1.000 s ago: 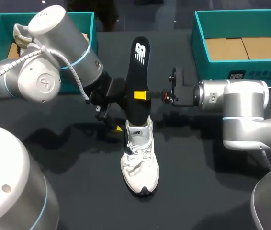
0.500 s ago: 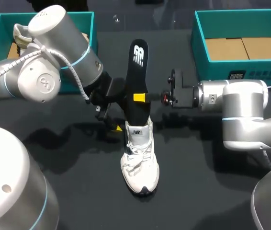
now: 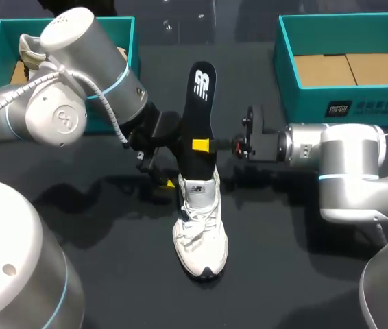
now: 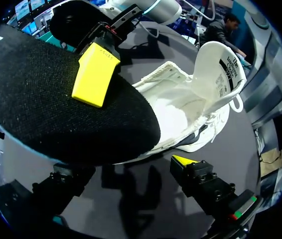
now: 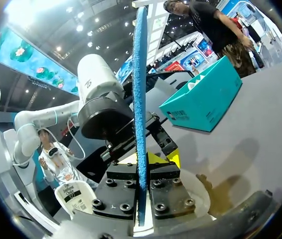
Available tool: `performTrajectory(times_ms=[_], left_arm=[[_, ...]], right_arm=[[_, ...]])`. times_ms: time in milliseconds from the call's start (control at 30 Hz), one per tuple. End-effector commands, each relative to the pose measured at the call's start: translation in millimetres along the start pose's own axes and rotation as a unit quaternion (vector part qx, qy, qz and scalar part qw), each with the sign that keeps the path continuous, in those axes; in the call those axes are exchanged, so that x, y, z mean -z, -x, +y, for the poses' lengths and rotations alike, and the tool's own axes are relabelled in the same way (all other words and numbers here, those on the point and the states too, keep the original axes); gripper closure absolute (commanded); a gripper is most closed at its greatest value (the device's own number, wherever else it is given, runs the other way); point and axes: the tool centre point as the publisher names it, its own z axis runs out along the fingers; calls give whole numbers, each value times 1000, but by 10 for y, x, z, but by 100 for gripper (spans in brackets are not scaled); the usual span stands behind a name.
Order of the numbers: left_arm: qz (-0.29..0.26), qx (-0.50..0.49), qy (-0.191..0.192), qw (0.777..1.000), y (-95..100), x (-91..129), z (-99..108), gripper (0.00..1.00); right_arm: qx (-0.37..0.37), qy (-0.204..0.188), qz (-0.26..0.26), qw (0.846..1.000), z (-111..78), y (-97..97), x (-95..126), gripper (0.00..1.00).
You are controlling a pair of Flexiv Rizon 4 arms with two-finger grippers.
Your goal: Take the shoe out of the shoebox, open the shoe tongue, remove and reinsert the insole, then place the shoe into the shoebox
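Right gripper (image 3: 201,144) clamps the insole (image 3: 199,103) upright, lower end in the shoe (image 3: 199,226) at the table (image 3: 283,274) middle (likely for reinsertion); left gripper (image 3: 157,171) beside the heel, probably steadying, open, not gripping

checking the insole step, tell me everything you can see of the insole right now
The insole is long with rounded ends. Its top is black, woven-looking fabric with a white logo near the free end, and its underside is blue where the right wrist view shows it edge-on. It stands steeply raised, its lower end at the opening of the white shoe; whether they touch cannot be told. The right end effector is shut on it about midway, clamping both faces.
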Motion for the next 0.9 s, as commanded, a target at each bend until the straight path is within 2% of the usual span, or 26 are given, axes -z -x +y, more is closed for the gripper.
performTrajectory(times_ms=[33, 900], left_arm=[[1, 0, 2, 1000, 12, -14, -7, 0], [1, 0, 2, 1000, 12, -14, -7, 0]], right_arm=[[2, 1, -1, 1000, -83, -22, 10, 100], [-25, -27, -12, 999, -407, -74, -4, 100]])
